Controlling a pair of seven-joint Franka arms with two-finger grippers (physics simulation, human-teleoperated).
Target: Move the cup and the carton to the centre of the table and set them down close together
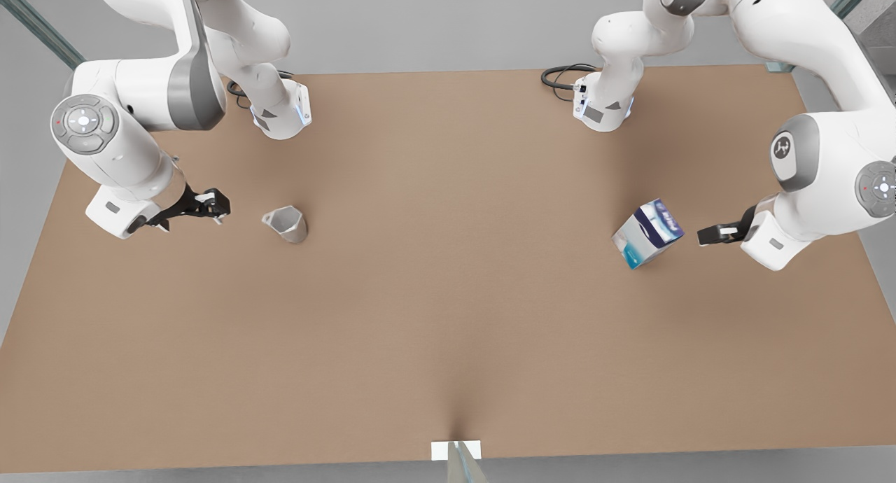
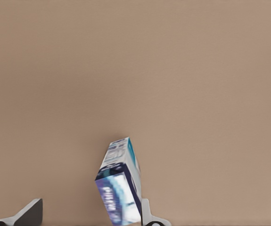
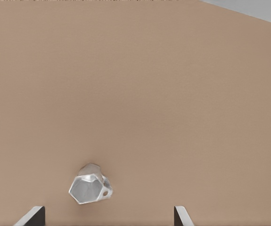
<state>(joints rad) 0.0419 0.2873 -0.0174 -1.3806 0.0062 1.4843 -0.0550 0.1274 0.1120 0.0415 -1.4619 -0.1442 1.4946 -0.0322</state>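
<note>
Seen from the front, well apart on the brown table (image 1: 448, 294): faceted grey cup (image 1: 287, 224) left beside the spread right gripper (image 1: 218, 206), blue-banded carton (image 1: 647, 232) tilted right beside the spread left gripper (image 1: 703, 236), lettering too blurred to read even at the wrist.

carton (image 2: 120, 188) lettering is too blurry to read, and its lower end by the left gripper's fingertips (image 2: 147, 217) is cut off.

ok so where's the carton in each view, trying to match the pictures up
Front view: the carton stands toward the front view's right, just short of the left gripper.
Left wrist view: the carton is close up, between the open fingers.
Right wrist view: not in it.
Shared landmark: the brown table top.
</note>
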